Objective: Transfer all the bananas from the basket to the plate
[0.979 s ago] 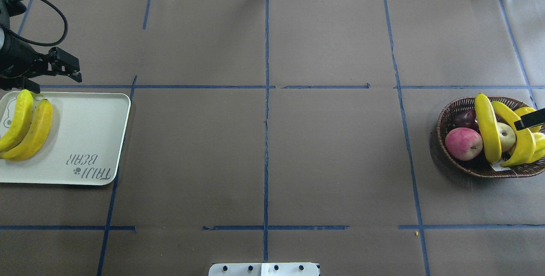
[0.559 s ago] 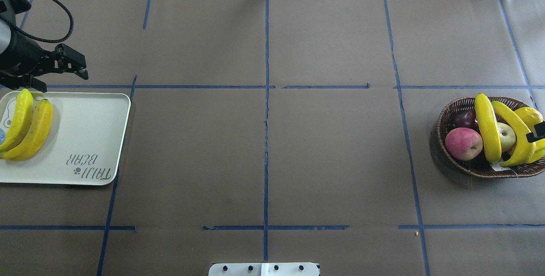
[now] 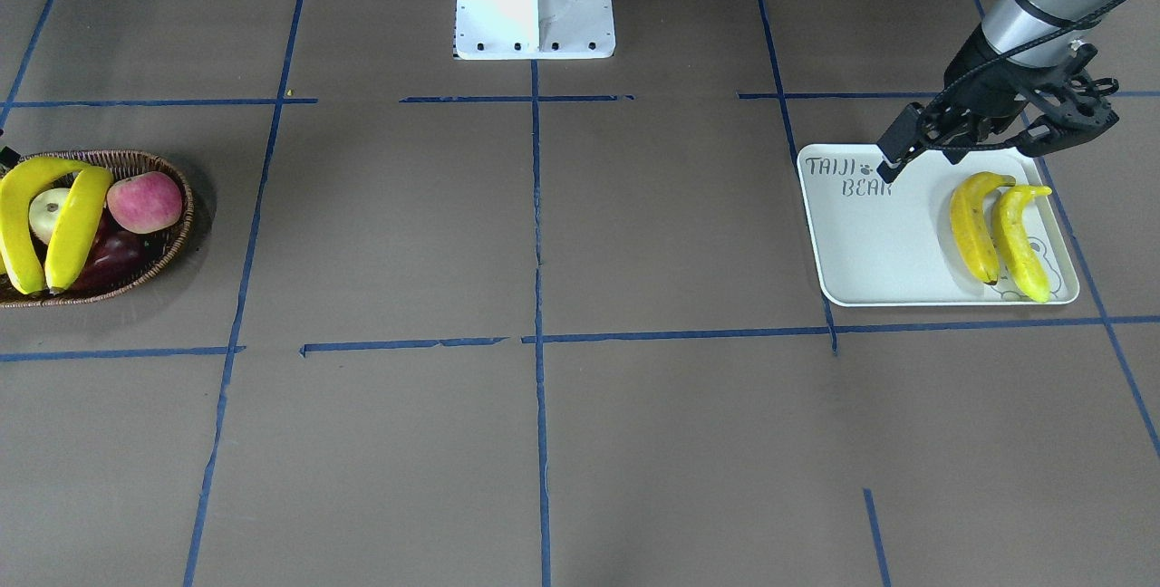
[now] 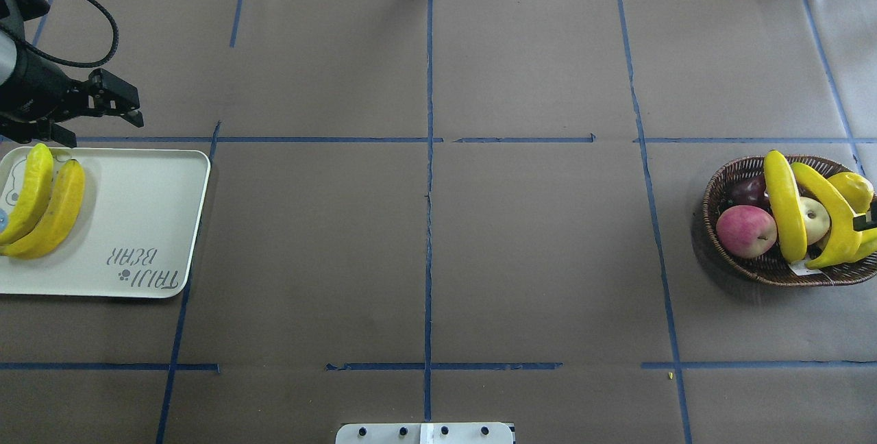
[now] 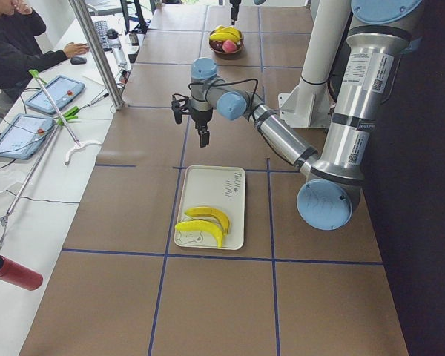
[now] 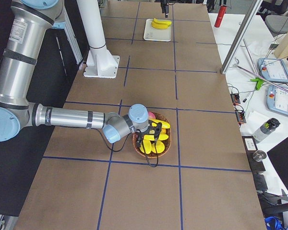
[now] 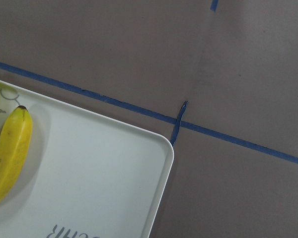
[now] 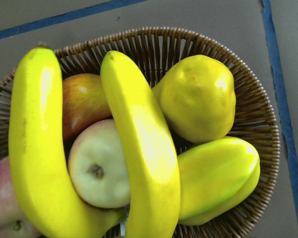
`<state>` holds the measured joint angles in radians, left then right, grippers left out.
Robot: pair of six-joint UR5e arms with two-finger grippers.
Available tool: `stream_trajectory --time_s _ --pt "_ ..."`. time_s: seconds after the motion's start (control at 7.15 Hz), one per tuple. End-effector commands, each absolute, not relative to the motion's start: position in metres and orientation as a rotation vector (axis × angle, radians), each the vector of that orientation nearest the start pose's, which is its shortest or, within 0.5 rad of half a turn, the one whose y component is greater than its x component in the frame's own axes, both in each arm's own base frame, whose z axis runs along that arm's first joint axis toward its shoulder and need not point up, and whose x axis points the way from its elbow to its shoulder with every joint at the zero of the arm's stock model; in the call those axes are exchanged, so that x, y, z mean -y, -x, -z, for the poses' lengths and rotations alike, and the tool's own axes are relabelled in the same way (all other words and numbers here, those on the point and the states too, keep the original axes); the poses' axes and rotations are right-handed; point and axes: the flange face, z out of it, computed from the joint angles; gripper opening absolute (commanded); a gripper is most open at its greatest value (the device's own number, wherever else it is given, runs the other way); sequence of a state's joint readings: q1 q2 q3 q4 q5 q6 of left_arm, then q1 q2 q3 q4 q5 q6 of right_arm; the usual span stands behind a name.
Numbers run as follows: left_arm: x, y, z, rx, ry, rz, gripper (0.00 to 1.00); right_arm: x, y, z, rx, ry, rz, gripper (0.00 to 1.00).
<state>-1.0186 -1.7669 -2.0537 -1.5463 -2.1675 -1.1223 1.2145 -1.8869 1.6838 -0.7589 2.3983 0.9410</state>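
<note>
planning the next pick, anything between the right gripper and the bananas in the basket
Nothing visible does. The two bananas lie on top of the other fruit in the basket, uncovered below the right gripper.

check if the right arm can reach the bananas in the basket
Probably yes: the right end effector hangs over the basket, and the two bananas lie on top of the other fruit, uncovered.
</note>
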Motion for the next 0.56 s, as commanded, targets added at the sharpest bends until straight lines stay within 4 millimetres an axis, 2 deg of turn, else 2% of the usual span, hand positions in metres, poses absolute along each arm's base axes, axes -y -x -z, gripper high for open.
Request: stream_trajectory --time_s 0.0,0.42 --pt "0.481 -0.206 -0.337 -0.86 0.001 0.339 0.99 0.364 0.074 -0.673 1.084 -0.01 -0.386 1.0" --pt "0.481 -0.205 -0.338 -0.859 0.003 0.339 0.99 0.368 0.086 -0.665 1.092 -0.01 -0.356 1.0"
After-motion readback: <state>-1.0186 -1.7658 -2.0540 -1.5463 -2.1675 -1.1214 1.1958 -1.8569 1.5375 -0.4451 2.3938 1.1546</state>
